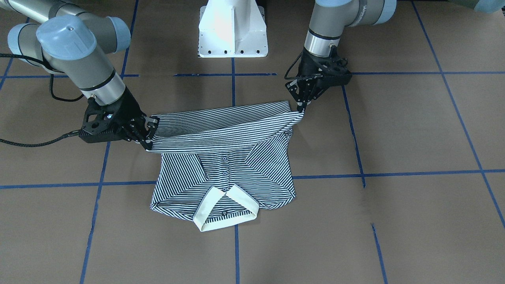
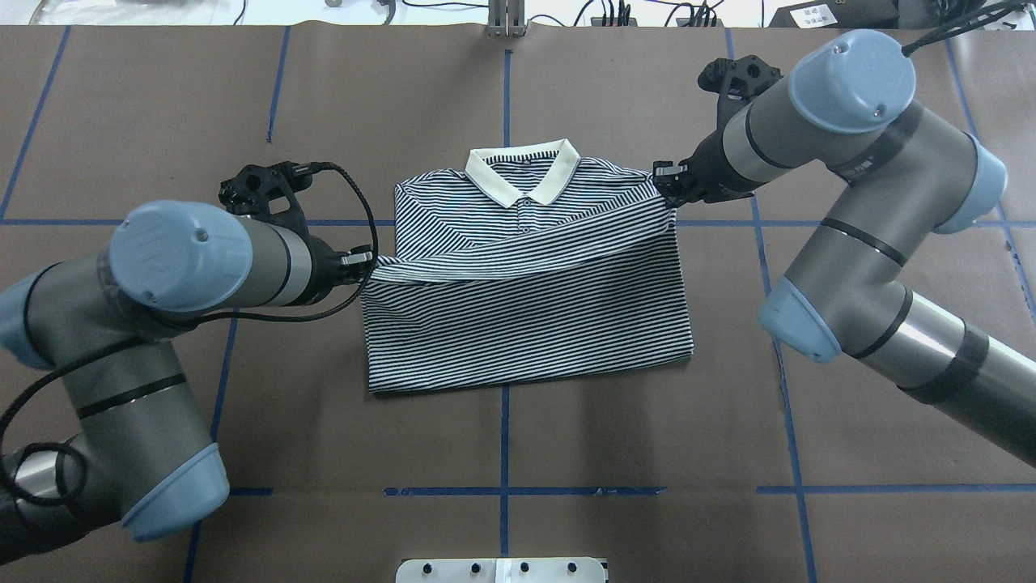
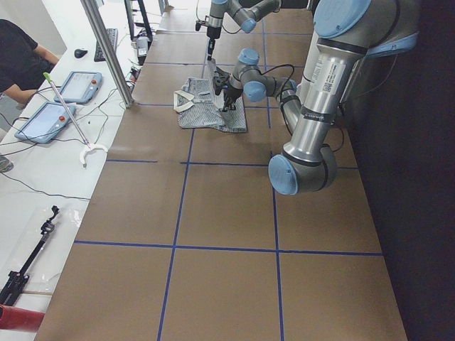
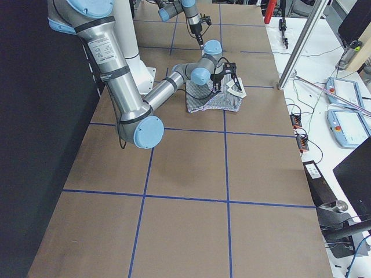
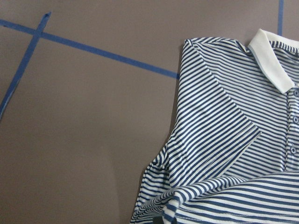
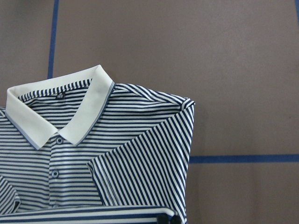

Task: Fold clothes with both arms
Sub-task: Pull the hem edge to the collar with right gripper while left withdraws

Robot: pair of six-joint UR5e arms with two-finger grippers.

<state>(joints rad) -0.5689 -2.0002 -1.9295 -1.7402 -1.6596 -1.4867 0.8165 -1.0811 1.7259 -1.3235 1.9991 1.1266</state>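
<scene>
Taken across the overhead view, the left gripper [image 2: 366, 262] came first. It was clamped on one bottom corner of the polo shirt [image 2: 526, 332] and held that corner lifted off the table [image 2: 566, 437]. The bulk of the garment lay beside it, toward the other arm.

Between the two grippers the hem [image 2: 518, 247] was stretched taut and raised. It ran on a slant, because the left gripper sat well short of the collar [image 1: 244, 197] while the other was nearly level with it. Under that span the shirt lay front-up with the placket showing. Both sleeves [image 1: 185, 169] were already turned in over the chest, so the side folds look done.

At the far end the right gripper [image 2: 665, 185] was pinched shut on the opposite hem corner, just beside the shoulder on its own side, and the collar lay close by it.

The step in hand seems to be the bottom-to-top fold, roughly halfway through its travel. The next move probably calls for the left gripper to carry its corner forward until the hem runs square to the collar. Both would then need to lower together, with the tension kept even, so the top layer lands flat without dragging the layer beneath. Only then should they let go.
</scene>
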